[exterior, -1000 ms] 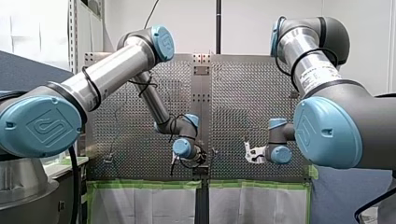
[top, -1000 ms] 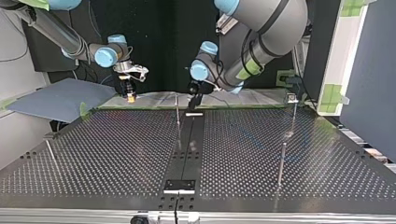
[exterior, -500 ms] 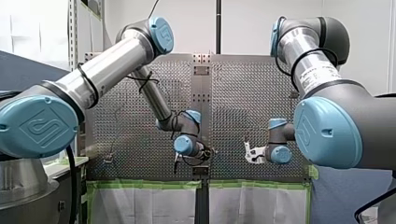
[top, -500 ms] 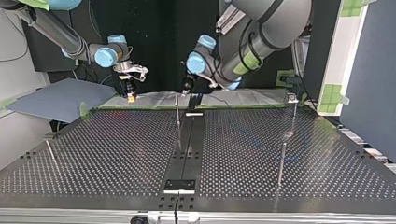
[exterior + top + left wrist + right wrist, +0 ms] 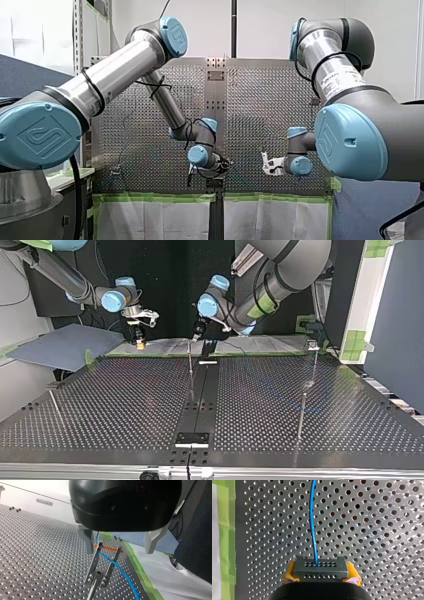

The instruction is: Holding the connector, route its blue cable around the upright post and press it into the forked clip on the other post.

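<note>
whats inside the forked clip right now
The blue cable crosses the gap between the forked clip's two prongs, under an orange band across their tips. Further up, my left gripper covers the cable; how deeply it sits I cannot tell.

The blue cable (image 5: 311,512) runs out of the right wrist view (far end unseen).

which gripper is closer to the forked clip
Left. My left gripper has the forked clip right ahead of its open jaws; my right gripper holds the connector well off toward the top view's left.
</note>
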Motion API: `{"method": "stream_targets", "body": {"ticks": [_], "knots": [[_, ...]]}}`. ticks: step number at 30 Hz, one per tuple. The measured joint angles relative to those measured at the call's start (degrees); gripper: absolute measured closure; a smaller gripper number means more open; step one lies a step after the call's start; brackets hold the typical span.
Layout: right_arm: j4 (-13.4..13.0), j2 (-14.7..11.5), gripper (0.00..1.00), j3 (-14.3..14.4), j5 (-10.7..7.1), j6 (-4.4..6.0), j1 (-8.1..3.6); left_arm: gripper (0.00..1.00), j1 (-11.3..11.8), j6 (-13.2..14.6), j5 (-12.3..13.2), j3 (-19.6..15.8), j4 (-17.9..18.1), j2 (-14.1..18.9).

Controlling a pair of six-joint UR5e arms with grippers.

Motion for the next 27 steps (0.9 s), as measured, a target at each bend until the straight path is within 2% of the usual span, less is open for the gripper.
{"method": "stream_targets", "body": {"ticks": [27], "knots": [[0.22, 0.0, 1.0, 0.0, -0.44, -0.05, 0.03, 0.0, -0.27, 0.46, -0.02, -0.44, -0.5, 0.36]]}}
